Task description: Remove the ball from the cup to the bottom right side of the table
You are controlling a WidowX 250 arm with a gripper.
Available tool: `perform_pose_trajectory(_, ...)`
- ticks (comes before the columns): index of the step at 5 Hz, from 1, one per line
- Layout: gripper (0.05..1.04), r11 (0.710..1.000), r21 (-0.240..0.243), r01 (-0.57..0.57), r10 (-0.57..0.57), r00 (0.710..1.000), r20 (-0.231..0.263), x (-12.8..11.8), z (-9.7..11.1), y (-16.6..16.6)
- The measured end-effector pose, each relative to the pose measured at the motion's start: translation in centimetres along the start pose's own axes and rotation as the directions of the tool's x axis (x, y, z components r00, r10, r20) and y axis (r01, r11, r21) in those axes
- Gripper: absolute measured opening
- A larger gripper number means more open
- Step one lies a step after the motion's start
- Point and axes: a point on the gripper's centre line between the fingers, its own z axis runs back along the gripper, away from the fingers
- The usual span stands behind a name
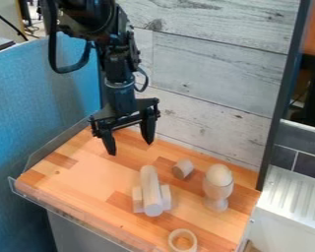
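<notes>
The black gripper (131, 147) hangs over the back left part of the wooden table (75, 178), its two fingers apart with nothing between them. To its right and nearer the front, a pale wooden ball (219, 174) rests in the top of an upright egg-cup-like cup (217, 193) near the table's right side. The gripper is well away from both, up and to the left. The ball's lower part is hidden inside the cup.
A long pale cylinder (151, 191) lies between blocks mid-table. A short cylinder (183, 169) lies left of the cup, and a ring (182, 240) at the front edge. A plank wall stands behind; a clear rim (68, 212) borders the front.
</notes>
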Motion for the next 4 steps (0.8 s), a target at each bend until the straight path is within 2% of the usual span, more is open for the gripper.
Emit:
perform_pose_trajectory(1, 0.999, 1.0, 0.017, -0.005, 0.006, 1.0, -0.026, -0.3, -1.0, 0.2)
perform_pose_trajectory(2, 0.999, 1.0, 0.02, -0.002, 0.003, 1.0, -0.031, -1.3, -1.3, -0.7)
perform_pose_trajectory(3, 1.0, 0.999, 0.037, 0.007, -0.008, 1.0, 0.011, -2.7, -1.5, -2.8)
perform_pose_trajectory(4, 1.0, 0.999, 0.031, 0.033, -0.034, 0.998, 0.046, -4.6, -1.9, -4.9)
